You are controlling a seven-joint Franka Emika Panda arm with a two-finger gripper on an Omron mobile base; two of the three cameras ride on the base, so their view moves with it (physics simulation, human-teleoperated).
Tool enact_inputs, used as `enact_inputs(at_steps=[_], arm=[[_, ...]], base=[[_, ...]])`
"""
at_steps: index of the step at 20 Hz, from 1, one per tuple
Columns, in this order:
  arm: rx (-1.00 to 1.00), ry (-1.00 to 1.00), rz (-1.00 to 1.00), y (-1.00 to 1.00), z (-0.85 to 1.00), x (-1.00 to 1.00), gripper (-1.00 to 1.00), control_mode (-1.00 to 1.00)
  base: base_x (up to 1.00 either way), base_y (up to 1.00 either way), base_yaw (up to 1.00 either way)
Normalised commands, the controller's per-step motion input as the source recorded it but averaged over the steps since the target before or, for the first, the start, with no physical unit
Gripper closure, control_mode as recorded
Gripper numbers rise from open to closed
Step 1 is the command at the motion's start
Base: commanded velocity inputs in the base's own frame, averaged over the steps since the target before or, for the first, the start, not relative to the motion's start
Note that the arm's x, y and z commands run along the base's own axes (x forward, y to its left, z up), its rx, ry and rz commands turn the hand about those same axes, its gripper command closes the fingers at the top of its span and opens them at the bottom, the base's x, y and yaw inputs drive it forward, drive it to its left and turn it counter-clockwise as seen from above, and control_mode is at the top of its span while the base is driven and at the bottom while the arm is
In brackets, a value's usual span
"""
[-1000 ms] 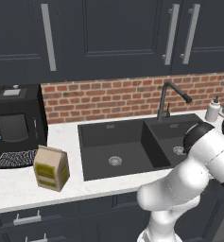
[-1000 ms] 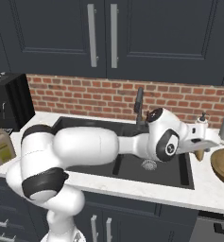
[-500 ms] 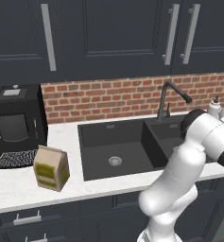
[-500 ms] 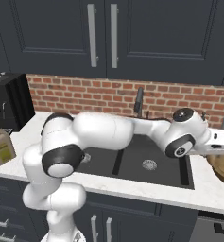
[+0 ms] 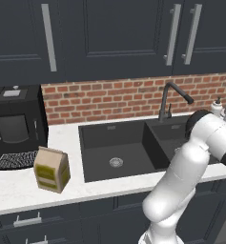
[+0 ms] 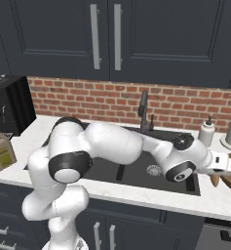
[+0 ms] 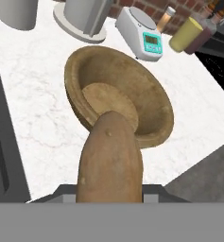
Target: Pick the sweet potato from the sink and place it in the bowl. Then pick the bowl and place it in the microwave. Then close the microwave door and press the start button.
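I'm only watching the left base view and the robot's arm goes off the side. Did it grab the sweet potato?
Observer: Yes. In the hand view the sweet potato sticks out from the gripper, held above the counter.
Operator: Where's the bowl?
Observer: The wooden bowl sits on the white counter right of the sink, just beyond the potato's tip.
Operator: Is the potato in the bowl yet?
Observer: Not yet. Its tip overlaps the bowl's near rim, and the gripper is shut on it beside the bowl in the right base view.
Operator: What else is near the bowl?
Observer: A small kitchen scale stands behind it.
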Motion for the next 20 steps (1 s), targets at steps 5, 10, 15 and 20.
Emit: enact_inputs(at_steps=[5,10,15,20], arm=[[0.04,0.0,0.0,-0.13,0.11,0.03,1.0,-1.0],[0.11,0.0,0.0,-0.23,0.54,0.0,1.0,-1.0],[0.13,0.0,0.0,-0.12,0.54,0.0,1.0,-1.0],[0.15,0.01,0.0,-0.21,0.1,0.06,1.0,-1.0]], base=[[0.0,0.0,0.0],[0.0,0.0,0.0],[0.0,0.0,0.0],[0.0,0.0,0.0]])
